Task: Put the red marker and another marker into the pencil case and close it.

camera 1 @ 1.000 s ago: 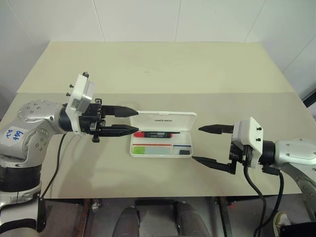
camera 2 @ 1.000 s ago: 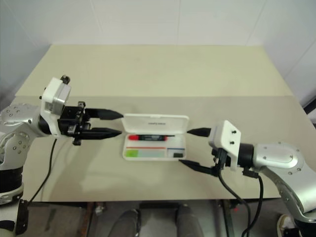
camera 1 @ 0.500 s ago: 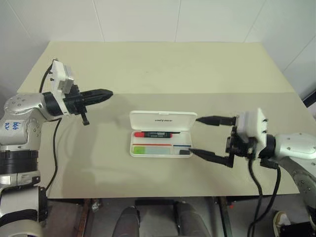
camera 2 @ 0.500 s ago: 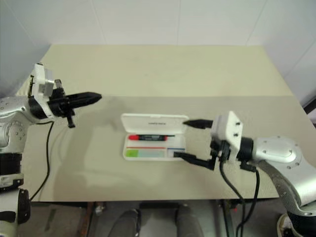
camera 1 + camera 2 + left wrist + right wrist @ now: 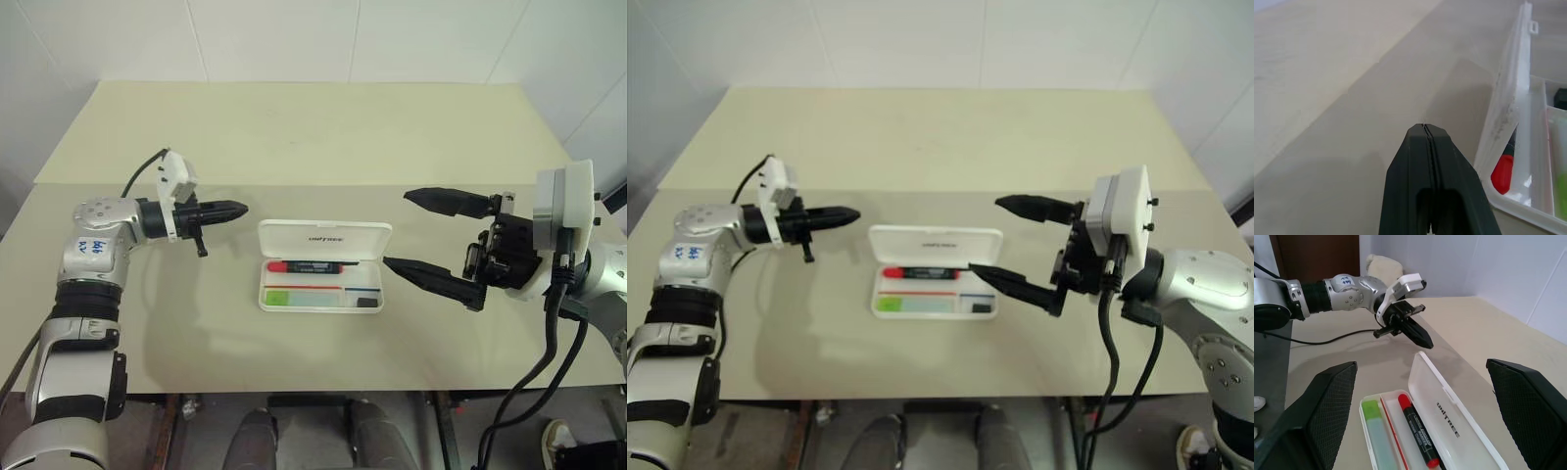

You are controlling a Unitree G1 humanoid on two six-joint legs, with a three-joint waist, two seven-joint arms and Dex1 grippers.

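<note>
1. Reading "UNITREE" in small black letters on the raised lid of the pencil case (image 5: pixel 323 264); the case is lying open on the table (image 5: pixel 294 137), lid standing up along its far edge.
2. Sitting inside the case: the red marker (image 5: pixel 306 265) in the compartment next to the lid, with small print on its black barrel too tiny to read; a flat pale green piece (image 5: pixel 294 297) is lying in the near compartment, parallel to the red one.
3. Showing a small black bit (image 5: pixel 366 302) at the case's right end, in the near compartment, and a thin red strip (image 5: pixel 1386 423) running between the red marker and the green piece.
4. Wearing a white sticker with blue handwriting (image 5: pixel 91 245) on the left arm's grey housing; illegible.
5. Pointing roughly level, the left gripper (image 5: pixel 241 209) is aiming at the case's left end, just off the lid corner, not touching; fingers pressed together, nothing between them.
6. Hovering right of the case, the right gripper (image 5: pixel 399 229) is spread wide, empty; one fingertip (image 5: pixel 389 261) is overlapping the case's right edge in the head view; contact unclear.
</note>
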